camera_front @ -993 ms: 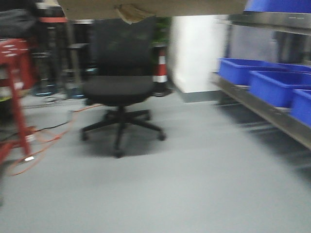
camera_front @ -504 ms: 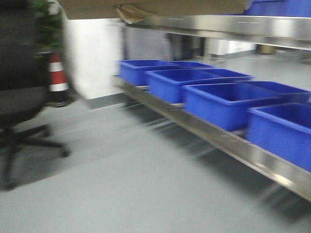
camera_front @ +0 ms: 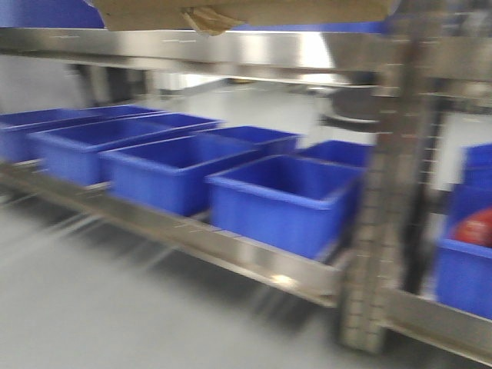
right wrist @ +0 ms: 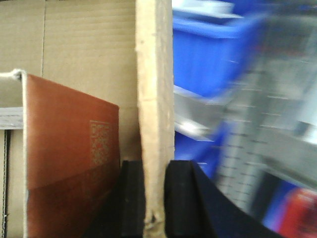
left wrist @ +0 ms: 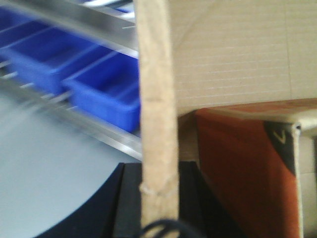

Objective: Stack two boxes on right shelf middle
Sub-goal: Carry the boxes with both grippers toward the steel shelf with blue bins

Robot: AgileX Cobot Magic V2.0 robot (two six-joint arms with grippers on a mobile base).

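One of the boxes, brown cardboard point(camera_front: 246, 11) with a crumpled tape scrap point(camera_front: 204, 19), hangs at the top edge of the front view. My left gripper point(left wrist: 157, 171) is shut on one upright cardboard wall point(left wrist: 156, 94) of it. On the opposite wall point(right wrist: 154, 74) my right gripper point(right wrist: 156, 168) is shut too. A red-brown carton point(left wrist: 242, 173) point(right wrist: 69, 163) lies inside the box. The steel rack stands straight ahead; its broad shiny rail point(camera_front: 192, 50), the right shelf middle, runs just below the held box.
Several blue crates point(camera_front: 280, 200) sit in a row on the rack's lower level point(camera_front: 231, 252). A perforated steel upright point(camera_front: 392, 192) stands at the right, with another blue crate holding something red point(camera_front: 473, 227) beyond it. Grey floor point(camera_front: 92, 307) lies at lower left.
The view has swung right: the office chair and traffic cone have left the frame, and the rack with blue crates now fills it. The box stays at the top edge.
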